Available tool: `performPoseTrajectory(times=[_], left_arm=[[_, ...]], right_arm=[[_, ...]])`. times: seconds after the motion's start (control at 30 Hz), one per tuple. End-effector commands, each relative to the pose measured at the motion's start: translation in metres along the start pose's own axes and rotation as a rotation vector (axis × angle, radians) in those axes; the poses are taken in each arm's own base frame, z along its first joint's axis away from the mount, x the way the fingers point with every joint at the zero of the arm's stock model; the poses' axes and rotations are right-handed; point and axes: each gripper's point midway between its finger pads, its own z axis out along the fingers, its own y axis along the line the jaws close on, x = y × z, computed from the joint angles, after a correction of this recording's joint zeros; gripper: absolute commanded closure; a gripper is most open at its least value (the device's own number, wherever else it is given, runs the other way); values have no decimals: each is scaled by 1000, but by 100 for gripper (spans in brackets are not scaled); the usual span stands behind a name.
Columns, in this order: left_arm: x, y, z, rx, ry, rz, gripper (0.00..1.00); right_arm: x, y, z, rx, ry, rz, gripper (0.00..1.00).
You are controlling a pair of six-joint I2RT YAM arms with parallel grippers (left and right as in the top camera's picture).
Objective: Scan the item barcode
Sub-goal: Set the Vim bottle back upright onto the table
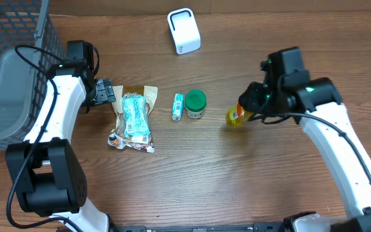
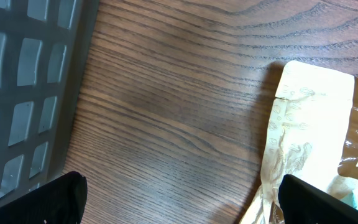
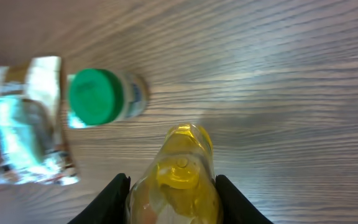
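I'm gripping the yellow bottle [image 1: 236, 116] in the right end effector [image 3: 171, 193], not yet presenting it to the white scanner [image 1: 183, 31], while the left end effector [image 2: 179, 202] is idling wide open, empty.

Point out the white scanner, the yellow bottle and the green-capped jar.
white scanner [image 1: 184, 30], overhead view, middle of its top face.
yellow bottle [image 3: 180, 171], right wrist view, its clear yellow body.
green-capped jar [image 1: 195, 100], overhead view, centre of the green cap.

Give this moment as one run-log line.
left gripper: open, by snack bag | right gripper: shut on yellow bottle | white scanner: nothing near
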Motion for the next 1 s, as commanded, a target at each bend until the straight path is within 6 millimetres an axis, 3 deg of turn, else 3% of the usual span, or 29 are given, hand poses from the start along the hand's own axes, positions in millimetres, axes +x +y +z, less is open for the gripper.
performPoseTrajectory(times=[0.0,0.2,0.83,0.97], left_arm=[[-3,1,-2,-10,-12,5,0],[-3,1,-2,-10,-12,6,0],[-3,1,-2,-10,-12,5,0],[-3,1,-2,-10,-12,5,1]], right_arm=[[-1,-11,16,118,-8,-32,75],[3,-8,36,150,24,-60,75],[-8,-10,39,170,-22,-64,75],[-9,-14,51,178,-42,-65,75]])
